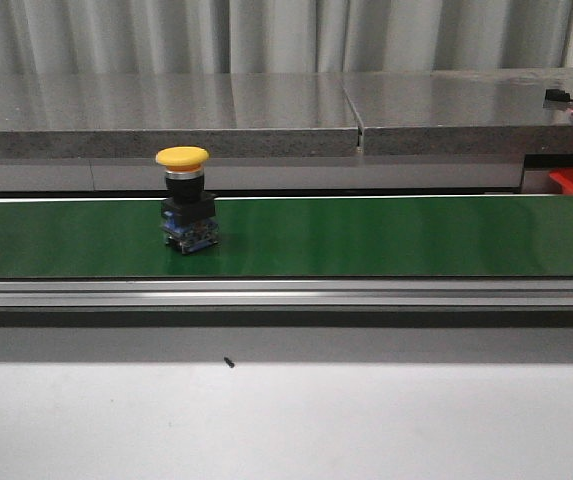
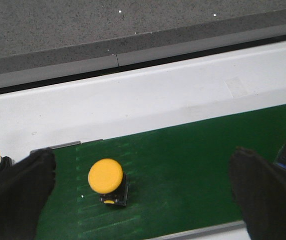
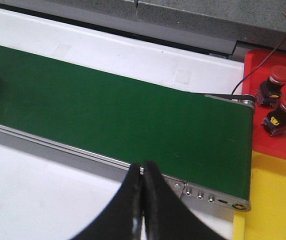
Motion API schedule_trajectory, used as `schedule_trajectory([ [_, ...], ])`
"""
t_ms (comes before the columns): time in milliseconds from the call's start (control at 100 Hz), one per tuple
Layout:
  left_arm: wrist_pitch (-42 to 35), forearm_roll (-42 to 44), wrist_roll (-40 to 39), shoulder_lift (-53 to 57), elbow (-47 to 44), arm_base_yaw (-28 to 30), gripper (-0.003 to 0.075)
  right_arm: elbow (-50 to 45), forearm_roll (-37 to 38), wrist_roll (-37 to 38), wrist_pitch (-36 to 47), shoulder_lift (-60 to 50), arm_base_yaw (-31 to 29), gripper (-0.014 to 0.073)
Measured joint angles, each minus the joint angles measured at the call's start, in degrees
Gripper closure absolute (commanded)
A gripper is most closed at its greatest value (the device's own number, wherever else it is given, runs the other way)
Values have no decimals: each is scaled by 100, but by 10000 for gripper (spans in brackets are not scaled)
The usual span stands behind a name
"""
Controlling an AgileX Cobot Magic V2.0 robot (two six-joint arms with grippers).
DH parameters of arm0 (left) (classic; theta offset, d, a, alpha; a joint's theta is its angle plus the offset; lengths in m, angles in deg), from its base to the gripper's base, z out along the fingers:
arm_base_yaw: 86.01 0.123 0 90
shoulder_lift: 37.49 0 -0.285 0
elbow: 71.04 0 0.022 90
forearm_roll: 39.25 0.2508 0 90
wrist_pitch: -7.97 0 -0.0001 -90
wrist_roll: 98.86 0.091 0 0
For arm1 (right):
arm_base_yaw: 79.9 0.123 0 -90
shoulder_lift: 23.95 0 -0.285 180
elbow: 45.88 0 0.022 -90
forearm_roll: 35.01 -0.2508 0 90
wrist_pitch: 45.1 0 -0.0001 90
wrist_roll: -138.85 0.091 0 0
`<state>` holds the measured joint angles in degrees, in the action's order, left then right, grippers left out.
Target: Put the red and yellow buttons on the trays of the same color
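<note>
A green conveyor belt [image 1: 366,235] spans the middle of the front view; no writing is legible. A yellow button [image 1: 183,158] stands upright left of centre. The left gripper [image 2: 143,185] is spread wide above another yellow button [image 2: 106,176]. The right gripper [image 3: 143,200] is pressed together, empty. Two red buttons [image 3: 277,80] sit on the red tray [image 3: 282,145] at right.

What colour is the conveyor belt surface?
Dark green; the conveyor belt shows best in the right wrist view.
</note>
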<state>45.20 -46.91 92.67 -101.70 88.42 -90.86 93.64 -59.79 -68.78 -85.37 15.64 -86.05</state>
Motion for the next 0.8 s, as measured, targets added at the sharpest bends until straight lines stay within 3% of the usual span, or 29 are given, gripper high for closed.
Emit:
schedule_trajectory([
  [110, -85, -11, 0, 747, -680, 0, 122, 0, 0, 0, 0, 0, 0, 662],
  [250, -122, -11, 0, 1774, -1474, 0, 262, 0, 0, 0, 0, 0, 0, 662],
  [460, -122, -11, -214, 3138, -2379, 0, 527, 0, -28, 0, 0, 0, 0, 662],
  [590, -122, -11, -309, 3788, -2733, 0, 736, 0, -132, 0, 0, 0, 0, 662],
  [800, -122, -11, -403, 4199, -3051, 0, 741, 0, -333, 0, 0, 0, 0, 662],
])
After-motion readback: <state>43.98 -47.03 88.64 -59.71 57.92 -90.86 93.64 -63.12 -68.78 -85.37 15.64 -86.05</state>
